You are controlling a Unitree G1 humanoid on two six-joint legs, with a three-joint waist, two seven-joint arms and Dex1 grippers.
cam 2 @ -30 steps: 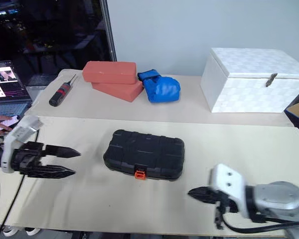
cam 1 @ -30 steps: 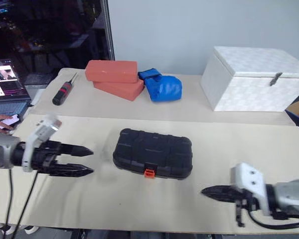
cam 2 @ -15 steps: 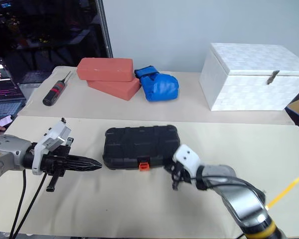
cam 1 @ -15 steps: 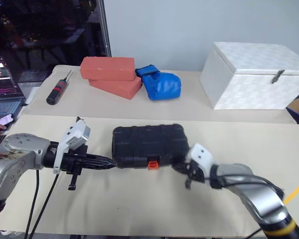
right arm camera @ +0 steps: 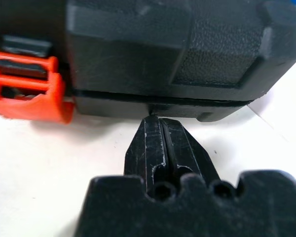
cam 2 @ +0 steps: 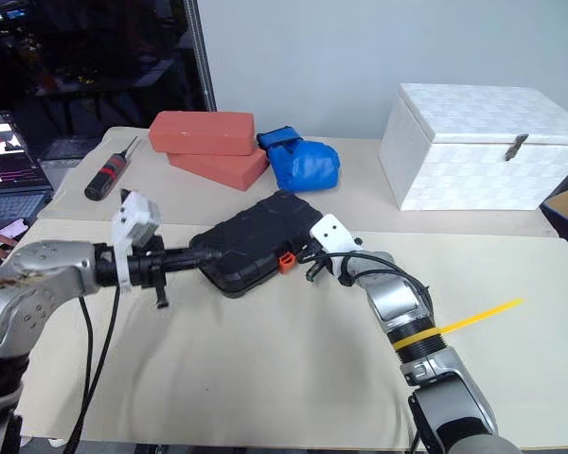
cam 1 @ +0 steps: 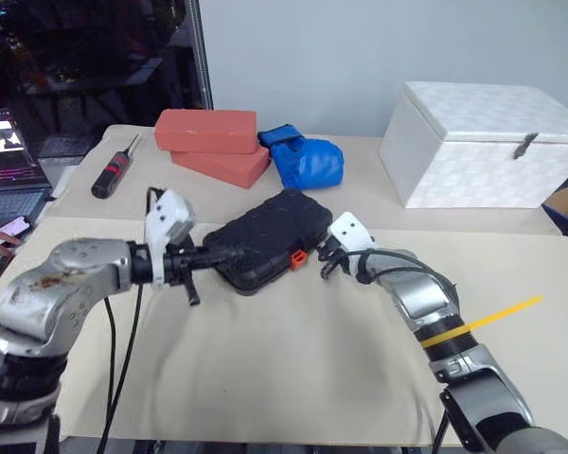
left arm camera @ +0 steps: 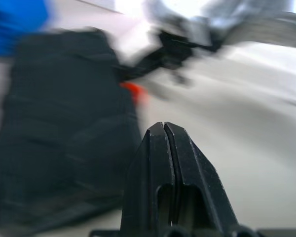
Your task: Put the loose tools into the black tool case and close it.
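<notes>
Case-closing stage, as far as I can judge: the black tool case point(cam 1: 263, 241) sits shut in the middle of the bench point(cam 1: 293, 369), turned at an angle, orange latch point(cam 1: 298, 254) facing my right side. No loose tools lying near it that I can spot, so I'm guessing they're inside already.

Both my grippers are closed on nothing. Left gripper point(cam 1: 235, 253) has its tip at the case's near-left edge; right gripper point(right arm camera: 158, 129) is nosed up against the seam just beside the latch, looks like touching.

Next move is probably pressing that latch home or squaring the case up. Needs a firm push with the left one bracing the far side, otherwise it'll just skid away.
</notes>
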